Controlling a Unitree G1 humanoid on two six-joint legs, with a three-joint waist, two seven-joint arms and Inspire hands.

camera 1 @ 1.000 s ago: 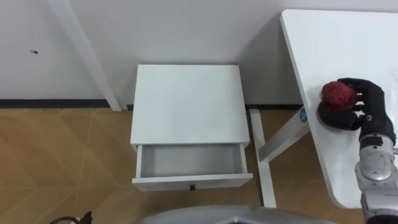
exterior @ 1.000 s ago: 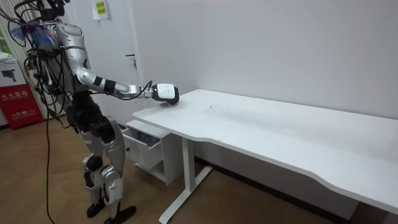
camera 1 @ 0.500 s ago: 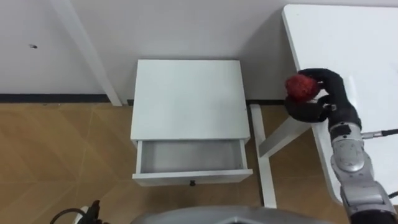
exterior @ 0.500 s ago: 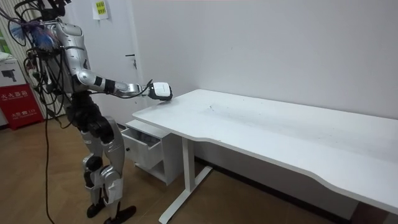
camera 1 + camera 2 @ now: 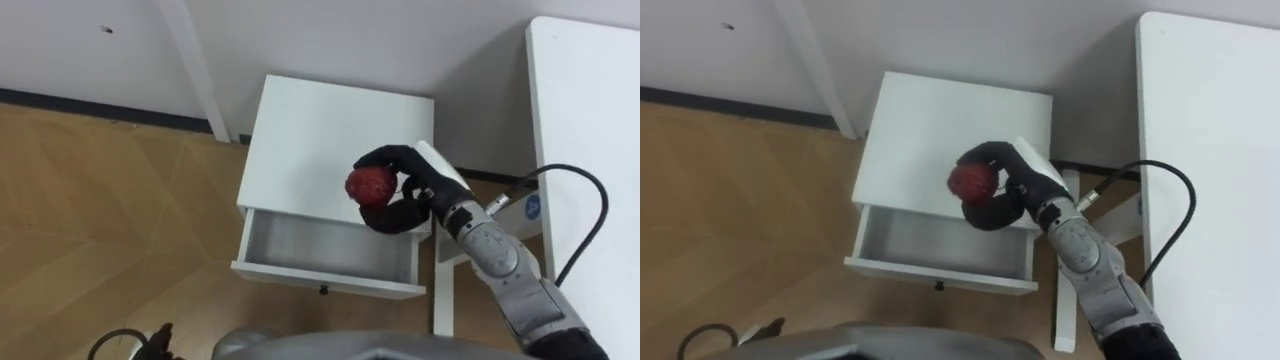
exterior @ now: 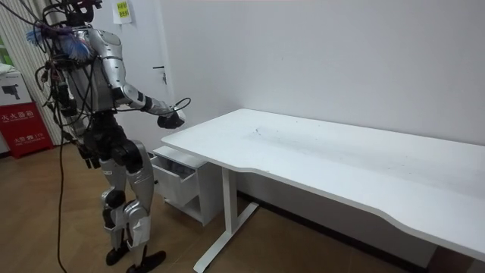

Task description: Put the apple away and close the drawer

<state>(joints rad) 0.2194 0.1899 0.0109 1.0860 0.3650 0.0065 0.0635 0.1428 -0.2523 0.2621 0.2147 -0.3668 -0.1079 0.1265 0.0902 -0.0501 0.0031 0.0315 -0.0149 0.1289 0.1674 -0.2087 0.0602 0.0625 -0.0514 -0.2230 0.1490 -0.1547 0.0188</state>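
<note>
Holds the red apple [image 5: 369, 185] tight in the right hand [image 5: 422, 190], fingers curled round it, up in the air just over the back of the open drawer [image 5: 300, 248]. Stands close in front of that drawer.

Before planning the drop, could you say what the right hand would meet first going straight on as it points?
Probably the wall behind the cabinet: the right hand, holding the apple, points across the cabinet top and seems above it, though depth is unclear.
</note>
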